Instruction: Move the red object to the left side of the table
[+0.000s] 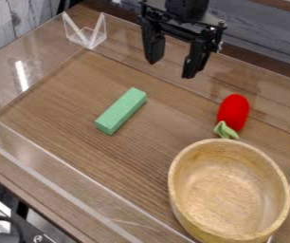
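red object (236, 109) is lying on the table (148, 163), over toward the right edge as my camera shows it, just beyond the wooden bowl (177, 204) and not touching it. leafy end points back toward the bowl. gripper (174, 66) is wide open, nothing between the fingers, hanging nearer the far edge, off to the left of the fruit in my view. so i'd call this the approach step: no grab made, nothing carried.

next move imo: shift sideways until the fingers straddle the fat red part, line them up across the body rather than along it, then go down and close gently. it's rounded, so i'd guess it rolls or squirts out if i pinch off center. bowl rim is close to the leafy end too, so i wouldn't want a finger coming down there.

after that, lift before heading for the left edge, since the green block (121, 111) sits around mid-table and a low carry could clip it. camera left is my reading of left btw, can't confirm that from one view.
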